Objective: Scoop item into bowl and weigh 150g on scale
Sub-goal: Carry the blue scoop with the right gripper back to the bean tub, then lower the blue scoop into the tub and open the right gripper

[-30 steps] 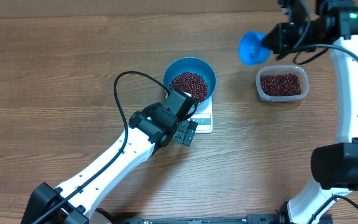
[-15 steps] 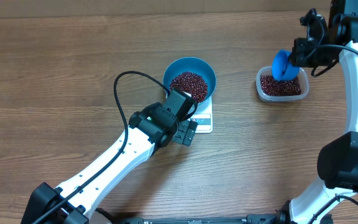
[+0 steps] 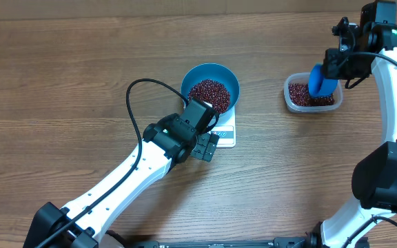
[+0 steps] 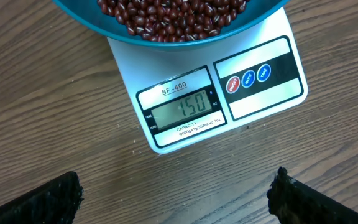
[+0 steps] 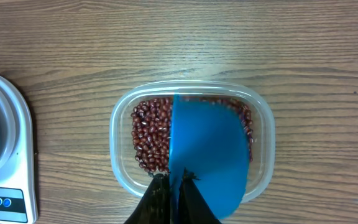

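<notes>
The weighing is judged to be all but complete. The bowl (image 3: pixel 230 76) is seen standing on the scale (image 4: pixel 160 65) near the middle of the desk (image 3: pixel 60 83), with a heap of beans (image 3: pixel 209 91) lying inside it. The display (image 4: pixel 184 109) is read as 150 (the figure the task calls for). No further scooping appears to be needed, and none should be removed.

The left end effector (image 4: pixel 176 193) is held over the front edge of the scale with its jaws spread fully apart and nothing between them; its camera is pointed straight at the readout.

The right end effector (image 5: pixel 174 182) is clamped tight on the handle of the blue scoop (image 5: pixel 210 149), whose blade is lowered into the clear tub (image 3: pixel 287 93), well apart from the scale, over the spare beans left there. Whether the blade touches those beans cannot be told.

What is left is judged to be small: the scoop has not yet been let go, and both arms have not yet been drawn clear of the scale.
</notes>
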Controlling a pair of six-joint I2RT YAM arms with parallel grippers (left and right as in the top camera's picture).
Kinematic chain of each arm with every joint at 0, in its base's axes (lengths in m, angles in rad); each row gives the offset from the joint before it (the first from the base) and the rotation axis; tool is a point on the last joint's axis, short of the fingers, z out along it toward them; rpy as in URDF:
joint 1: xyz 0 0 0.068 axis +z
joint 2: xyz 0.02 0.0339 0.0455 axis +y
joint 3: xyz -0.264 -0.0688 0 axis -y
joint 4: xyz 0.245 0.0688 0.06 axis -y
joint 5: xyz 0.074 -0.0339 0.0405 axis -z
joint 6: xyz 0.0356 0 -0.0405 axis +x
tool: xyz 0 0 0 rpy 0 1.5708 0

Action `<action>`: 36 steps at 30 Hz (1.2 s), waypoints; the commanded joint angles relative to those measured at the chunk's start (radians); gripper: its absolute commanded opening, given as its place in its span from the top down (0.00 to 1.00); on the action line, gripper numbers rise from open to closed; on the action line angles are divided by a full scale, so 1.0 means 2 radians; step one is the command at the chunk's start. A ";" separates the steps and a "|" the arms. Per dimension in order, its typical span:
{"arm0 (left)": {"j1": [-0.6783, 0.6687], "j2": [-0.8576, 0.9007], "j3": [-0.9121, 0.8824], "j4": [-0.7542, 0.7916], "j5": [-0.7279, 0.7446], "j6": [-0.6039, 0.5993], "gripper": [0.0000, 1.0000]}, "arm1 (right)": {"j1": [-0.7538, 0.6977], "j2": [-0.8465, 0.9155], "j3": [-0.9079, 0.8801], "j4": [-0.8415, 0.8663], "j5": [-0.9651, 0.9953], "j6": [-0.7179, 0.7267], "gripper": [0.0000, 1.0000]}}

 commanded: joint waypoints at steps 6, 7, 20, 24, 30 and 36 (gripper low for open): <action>0.002 0.003 -0.003 0.001 -0.003 0.007 0.00 | -0.001 0.016 -0.002 0.002 0.006 -0.001 0.93; 0.002 0.003 -0.003 0.001 -0.003 0.007 0.00 | -0.001 0.019 -0.002 0.003 0.006 -0.001 0.93; 0.002 0.003 -0.003 0.001 -0.003 0.007 0.00 | -0.001 0.052 -0.002 0.002 -0.009 0.001 0.91; 0.002 0.003 -0.003 0.001 -0.003 0.007 0.00 | -0.001 0.052 -0.002 0.003 -0.008 0.001 0.91; 0.002 0.003 -0.003 0.001 -0.003 0.007 0.00 | -0.001 0.052 -0.002 0.006 -0.008 0.001 0.92; 0.002 0.003 -0.003 0.001 -0.003 0.007 0.01 | -0.001 0.052 -0.002 0.015 -0.008 0.001 0.73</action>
